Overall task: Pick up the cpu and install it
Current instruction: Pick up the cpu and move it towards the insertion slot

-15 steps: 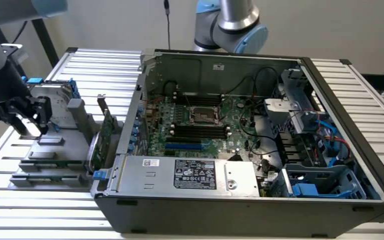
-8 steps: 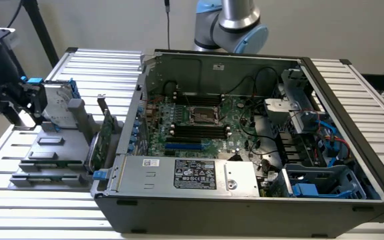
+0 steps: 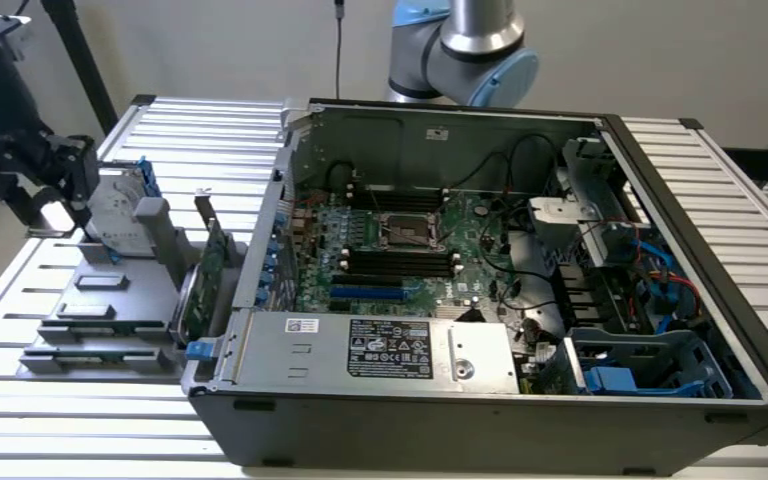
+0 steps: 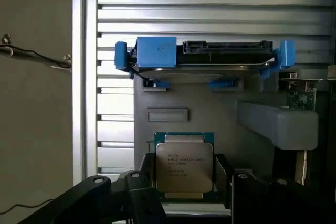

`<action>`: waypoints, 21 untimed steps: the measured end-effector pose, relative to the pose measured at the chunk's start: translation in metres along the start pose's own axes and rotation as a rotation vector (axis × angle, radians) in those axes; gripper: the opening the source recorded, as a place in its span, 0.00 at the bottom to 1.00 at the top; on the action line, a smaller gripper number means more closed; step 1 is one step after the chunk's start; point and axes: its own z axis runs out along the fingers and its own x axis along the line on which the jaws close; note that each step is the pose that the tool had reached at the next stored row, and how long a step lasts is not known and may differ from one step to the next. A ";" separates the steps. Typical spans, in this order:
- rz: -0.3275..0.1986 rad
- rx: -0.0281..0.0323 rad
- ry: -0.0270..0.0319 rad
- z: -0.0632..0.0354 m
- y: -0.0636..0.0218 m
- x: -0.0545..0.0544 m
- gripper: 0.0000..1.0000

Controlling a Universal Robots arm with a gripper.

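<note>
Gripper [image 4: 184,182]: its black fingers [image 4: 148,178] lie flush against two opposite side edges of the cpu, clamped on it; in the exterior view it hangs at that view's left [image 3: 31,190], off the end of the grey stand.
Cpu [image 4: 184,163]: a flat square chip with a silver metal top and a thin green rim, held between the fingers over the grey stand, well apart from the computer case.
Cpu writing: a few short lines of dark print near one edge of the lid, too small to read.
Grey stand [image 4: 210,119]: it has a rectangular recess [image 4: 168,114] just beyond the cpu and a raised grey block [image 4: 278,124] to one side.
Hard drive [image 4: 210,56]: silver and black, in blue brackets, standing on the stand farther off than the recess.
Green card [image 4: 302,98]: upright on the stand beside the hard drive.
Table [image 3: 37,420]: silver slats under the stand and the case.
Computer case [image 3: 491,430]: lying open on the table at the exterior view's right of the stand.
Motherboard [image 3: 398,270]: green, with a square socket [image 3: 407,228] near its middle and black slots beside it.
Silver box [image 3: 357,350]: along the near edge of the case.
Black label [image 3: 390,348]: white print and logos, not readable.
White sticker [image 3: 304,325]: barcode-like marks, not readable.
</note>
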 end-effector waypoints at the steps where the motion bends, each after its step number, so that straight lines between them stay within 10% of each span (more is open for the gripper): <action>1: -0.001 -0.0004 0.0004 -0.0045 0.0002 -0.003 0.55; 9: -0.026 -0.0061 0.0042 -0.0409 0.0014 -0.021 0.55; 21: -0.063 -0.0489 0.0046 -0.0688 0.0014 -0.053 0.55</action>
